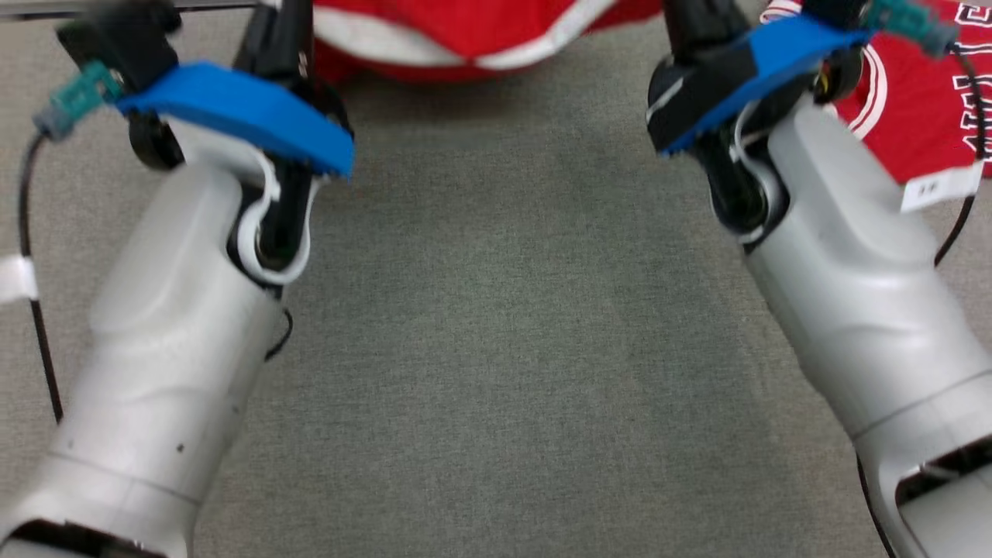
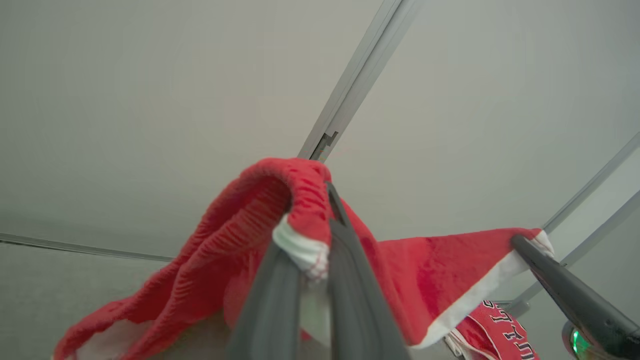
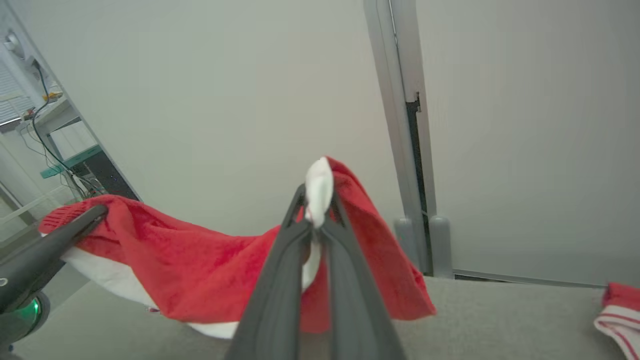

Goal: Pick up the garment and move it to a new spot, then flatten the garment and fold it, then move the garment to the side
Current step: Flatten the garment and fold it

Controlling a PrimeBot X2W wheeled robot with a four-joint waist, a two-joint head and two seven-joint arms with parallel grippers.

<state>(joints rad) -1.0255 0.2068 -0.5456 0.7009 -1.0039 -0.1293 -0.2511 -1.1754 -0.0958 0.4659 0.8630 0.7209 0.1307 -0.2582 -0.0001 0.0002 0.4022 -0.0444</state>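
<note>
Closest to the head camera, the left forearm [image 1: 170, 333] and the right forearm [image 1: 860, 310] are stretched forward over the grey table [image 1: 496, 349]. From the left, the left gripper [image 2: 315, 235] is clenched on the white hem [image 2: 300, 252] of the red garment [image 2: 430, 270], which is hung between both arms at the table's far side. The right gripper [image 3: 316, 205] is pinched on the same hem further along. The carrying step is judged to be in hand. Next, the cloth would need to be lowered onto bare table and drawn taut. Both pinches are made plain by the wrist views, whereas a second red garment [image 1: 922, 116], lettered, is shown at the right of the head view; possibly its edge is what is glimpsed low right in the right wrist view.
</note>
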